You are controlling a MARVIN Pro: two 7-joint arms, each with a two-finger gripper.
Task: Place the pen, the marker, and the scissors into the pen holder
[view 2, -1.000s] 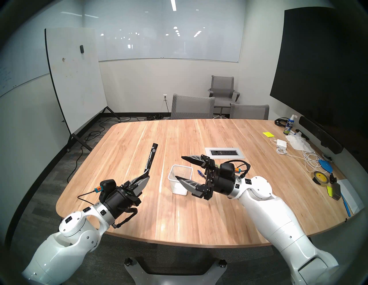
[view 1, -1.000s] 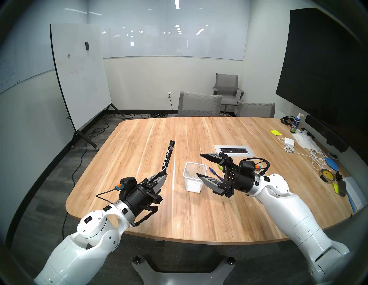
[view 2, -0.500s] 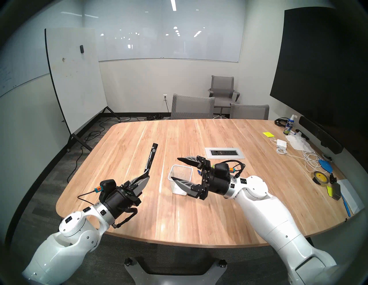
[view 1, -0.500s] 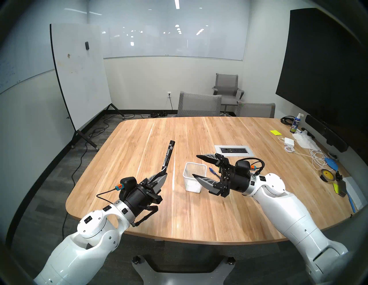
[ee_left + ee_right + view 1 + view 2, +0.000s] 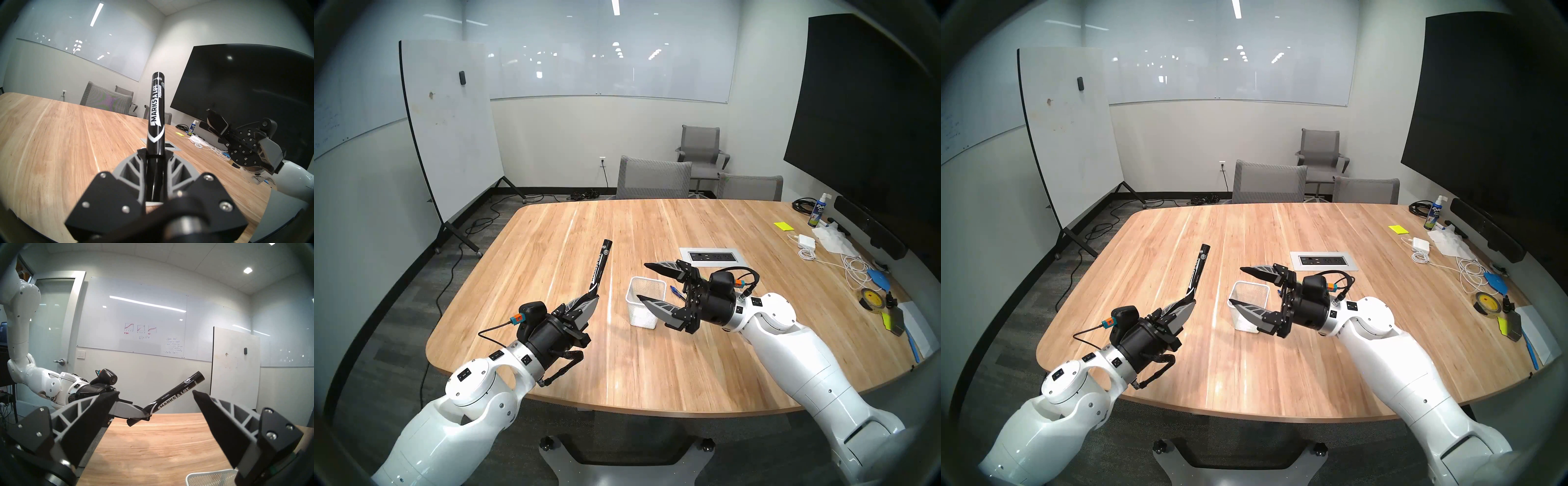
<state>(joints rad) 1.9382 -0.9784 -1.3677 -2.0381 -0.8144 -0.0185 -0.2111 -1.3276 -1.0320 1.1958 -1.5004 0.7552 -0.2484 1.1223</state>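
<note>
Head views: the left tool (image 5: pixel 590 296) is clenched on the thick black cylindrical marker (image 5: pixel 600 269), held above the wooden bench (image 5: pixel 653 356). The right tool (image 5: pixel 648 283), spread wide and empty, has crept left over the square white wire-mesh pen holder (image 5: pixel 644 305); a handover looks likely. The slim blue pen (image 5: pixel 677 292) lies just beyond.

Left wrist: marker (image 5: pixel 156 118) pinned at its cap end.

Right wrist: marker (image 5: pixel 176 396) tilts up between the parted fingers (image 5: pixel 219 419).

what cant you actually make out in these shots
- Scissors: not seen clearly in any view; the right gripper and its wrist cover the spot by the pen.
- Pen: only a short blue stretch shows in the head views; the right wrist hides the rest.
- Pen holder: a right finger crosses its mouth, and the right wrist view cuts it off at the bottom edge.
- Marker: its gripped end is buried between the left gripper jaws.
</note>
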